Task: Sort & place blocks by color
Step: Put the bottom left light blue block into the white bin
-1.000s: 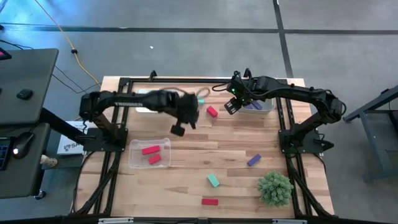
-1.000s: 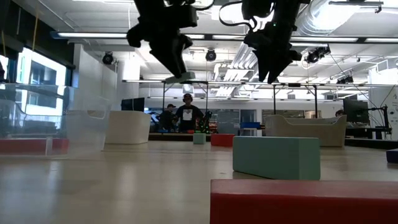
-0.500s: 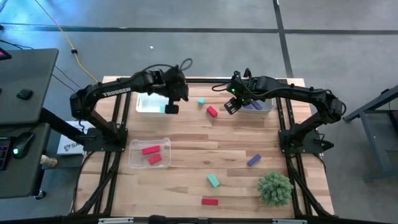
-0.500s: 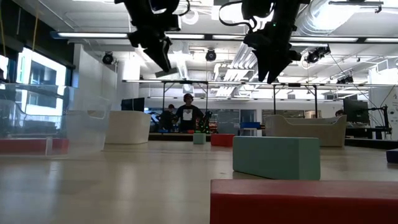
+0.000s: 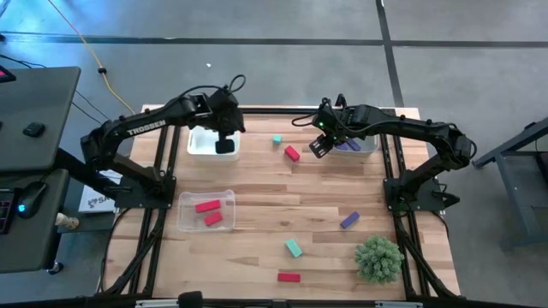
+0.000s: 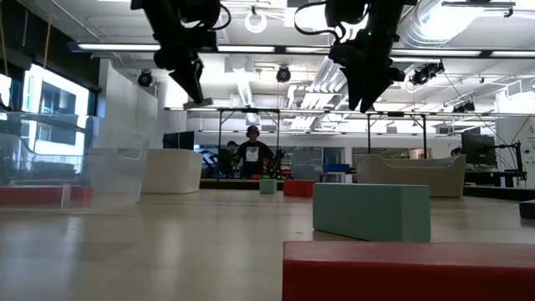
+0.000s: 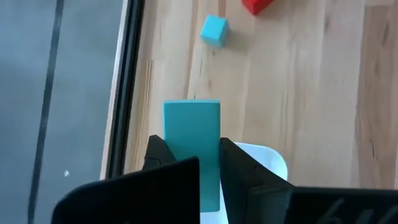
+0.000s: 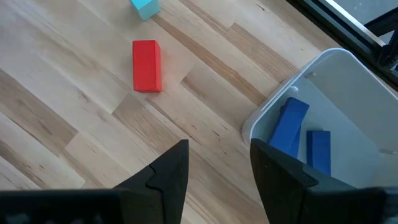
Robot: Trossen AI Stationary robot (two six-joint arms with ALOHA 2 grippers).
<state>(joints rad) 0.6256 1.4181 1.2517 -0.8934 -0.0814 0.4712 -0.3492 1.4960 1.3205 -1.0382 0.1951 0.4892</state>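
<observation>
The left gripper clamps a teal block above the white bin at the table's far left. The right gripper, fingers parted and empty, hovers beside a red block.

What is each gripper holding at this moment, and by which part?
The left gripper is shut on a teal block, pinched near one end, above the far-left white bin. The right gripper is open and holds nothing.
</observation>
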